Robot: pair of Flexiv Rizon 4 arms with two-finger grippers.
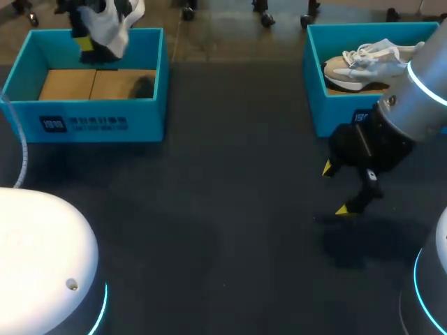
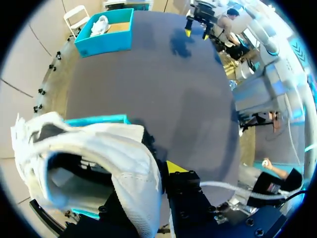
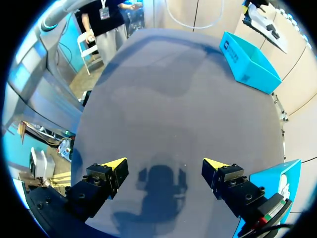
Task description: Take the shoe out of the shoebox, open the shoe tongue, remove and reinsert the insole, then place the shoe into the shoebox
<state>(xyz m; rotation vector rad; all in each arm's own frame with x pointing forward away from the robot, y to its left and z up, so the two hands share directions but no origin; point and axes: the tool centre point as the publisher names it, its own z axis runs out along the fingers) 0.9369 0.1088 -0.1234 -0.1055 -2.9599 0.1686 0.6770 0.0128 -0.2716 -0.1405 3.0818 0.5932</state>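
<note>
The dark table point(image 1: 209, 230) carries a blue left shoebox point(image 1: 91, 122) at its far left corner and a right shoebox point(image 1: 335, 115) at the far right corner, with a pale shoe point(image 1: 367, 63) inside. Above the left shoebox, the left gripper point(image 1: 89, 43) clasps a white shoe point(image 1: 115, 24). The right gripper point(image 1: 335, 188) hangs beside the right shoebox, fingers spread apart.

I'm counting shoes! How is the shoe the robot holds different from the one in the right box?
The held shoe hangs in the left gripper above the left box; the boxed shoe lies flat inside the right box, untouched. Both look whitish.
</note>
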